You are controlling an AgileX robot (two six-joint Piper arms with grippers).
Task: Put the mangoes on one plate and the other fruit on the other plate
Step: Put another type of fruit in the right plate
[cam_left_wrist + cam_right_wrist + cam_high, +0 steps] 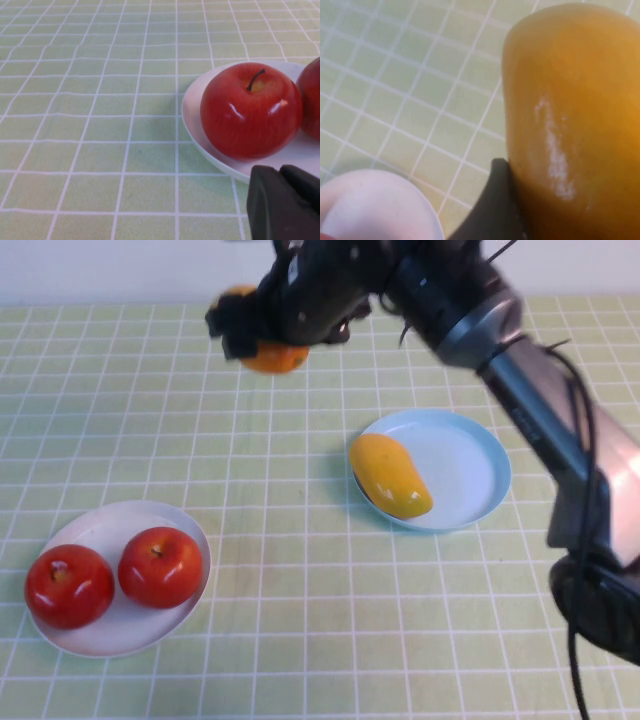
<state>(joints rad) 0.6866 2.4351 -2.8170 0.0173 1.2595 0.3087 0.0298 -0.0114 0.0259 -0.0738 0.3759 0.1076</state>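
Note:
My right gripper (252, 336) is over the far middle of the table, shut on the orange-yellow mango (276, 358), which it holds above the cloth. That mango (575, 115) fills the right wrist view, with one dark finger (495, 205) pressed against its side. The yellow mango (390, 476) lies on the left part of the light blue plate (470, 465). Two red apples (69, 586) (160, 567) sit on the white plate (120, 513) at the near left. My left gripper (282, 200) is shut and empty, just short of the white plate's rim (200, 125) and the nearer apple (250, 110).
A green checked cloth (300, 620) covers the whole table. The right arm (540, 410) stretches diagonally from the near right, passing over the far right side of the blue plate. The left arm is outside the high view.

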